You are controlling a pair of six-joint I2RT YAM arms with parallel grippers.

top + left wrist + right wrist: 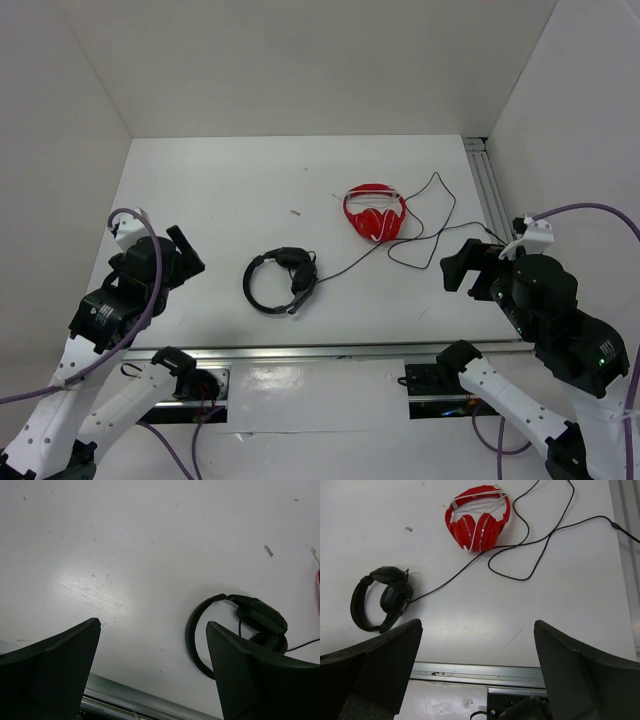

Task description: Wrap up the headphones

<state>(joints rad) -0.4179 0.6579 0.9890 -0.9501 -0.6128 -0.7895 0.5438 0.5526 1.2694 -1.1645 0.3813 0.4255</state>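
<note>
Headphones [280, 283] lie flat on the table [220, 190], center-left near the front edge, earcups folded together at the band's right end. Their thin black cable [520, 579] trails loose to the right in open loops just beside the red headphones [375, 212]. Left gripper [182, 257] hovers well left of the black set w/ jaws spread wide & nothing btwn them; right gripper [462, 268] is equally wide & empty, near the cable loops.

FREE: table [200, 180] left side, far edge | OBSTACLES: headphones [272, 285] near edge, centre; red headphones [375, 212] beyond; cable [520, 579] looping toward right edge
</note>
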